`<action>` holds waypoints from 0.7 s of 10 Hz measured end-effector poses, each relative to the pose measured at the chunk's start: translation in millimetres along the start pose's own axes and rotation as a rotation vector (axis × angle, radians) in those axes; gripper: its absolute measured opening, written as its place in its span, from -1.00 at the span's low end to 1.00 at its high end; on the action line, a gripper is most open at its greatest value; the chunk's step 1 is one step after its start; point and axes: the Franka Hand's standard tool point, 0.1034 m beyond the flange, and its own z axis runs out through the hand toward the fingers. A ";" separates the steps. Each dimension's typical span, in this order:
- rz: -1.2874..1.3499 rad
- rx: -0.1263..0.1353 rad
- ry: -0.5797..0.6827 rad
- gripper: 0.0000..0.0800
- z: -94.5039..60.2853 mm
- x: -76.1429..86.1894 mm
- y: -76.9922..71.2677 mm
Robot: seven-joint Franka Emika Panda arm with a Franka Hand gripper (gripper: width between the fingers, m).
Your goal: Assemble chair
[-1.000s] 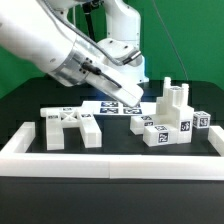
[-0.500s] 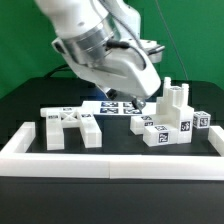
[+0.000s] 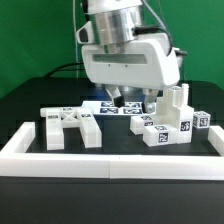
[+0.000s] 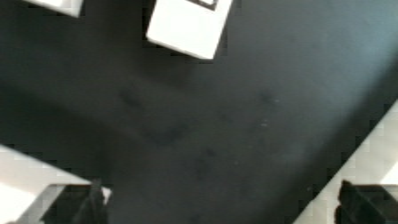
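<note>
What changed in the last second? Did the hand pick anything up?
The hand swung in from the exterior view's left toward the right and turned upright. It now hangs open and empty above the table, between the X-braced frame and the stacked chair parts. Nothing was grasped or let go. Both sets of parts and the white rail stayed put.
</note>
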 end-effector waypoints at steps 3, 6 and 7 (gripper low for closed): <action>-0.233 -0.015 0.071 0.62 1.5 6.4 18.8; -0.232 -0.016 0.070 0.62 2.9 5.0 17.2; -0.372 -0.023 0.085 0.62 2.2 6.7 23.0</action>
